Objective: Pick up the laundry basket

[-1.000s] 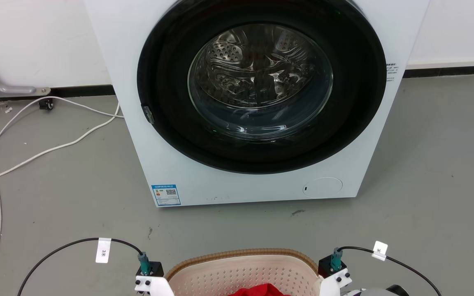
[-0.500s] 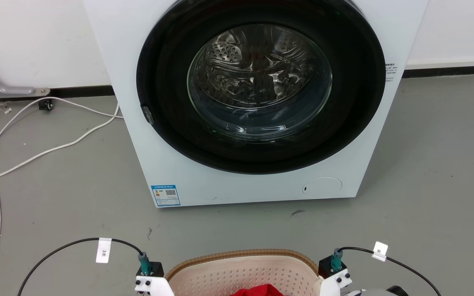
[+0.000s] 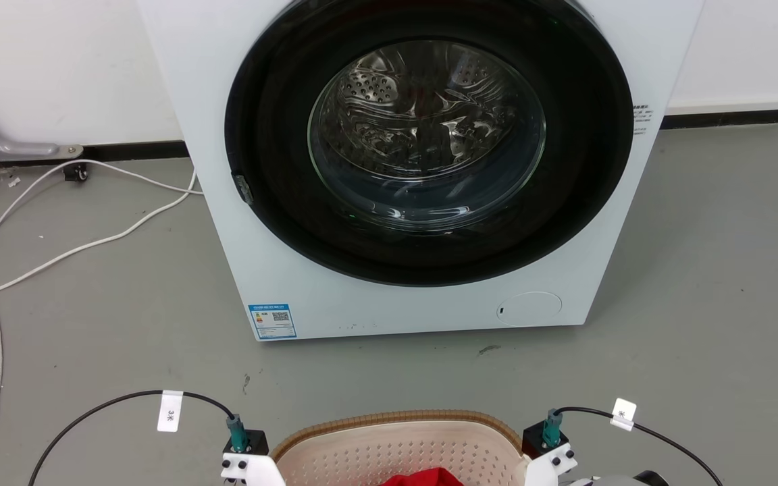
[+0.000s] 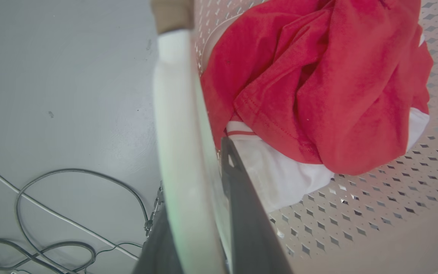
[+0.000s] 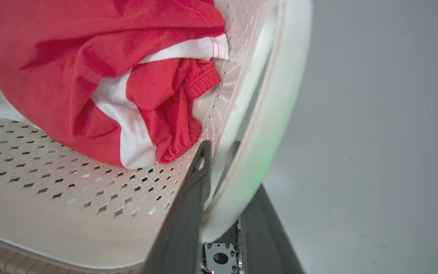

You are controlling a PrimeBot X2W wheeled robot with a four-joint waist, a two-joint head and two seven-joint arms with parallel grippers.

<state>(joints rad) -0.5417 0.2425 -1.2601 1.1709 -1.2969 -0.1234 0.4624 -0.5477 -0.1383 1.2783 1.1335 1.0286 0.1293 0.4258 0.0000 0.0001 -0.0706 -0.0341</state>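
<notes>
The laundry basket [image 3: 396, 422], cream-pink and perforated with a brown woven rim, sits at the bottom of the head view between my two wrists. In the left wrist view my left gripper [image 4: 196, 179] is shut on the basket's white side handle [image 4: 173, 114], one dark finger inside the basket wall [image 4: 356, 213] and one outside. In the right wrist view my right gripper [image 5: 222, 152] is shut on the opposite white handle [image 5: 276, 95] in the same way. Red and white clothes [image 4: 318, 87] lie in the basket.
A white washing machine [image 3: 416, 310] with a round dark glass door stands on the grey floor straight ahead of the basket. White cables [image 3: 58, 250] trail over the floor at the left. Dark cables [image 4: 51, 213] loop on the floor beside the basket.
The basket rim and my right wrist sit in the same place in the head view as a second ago. The washing machine holds its place.
</notes>
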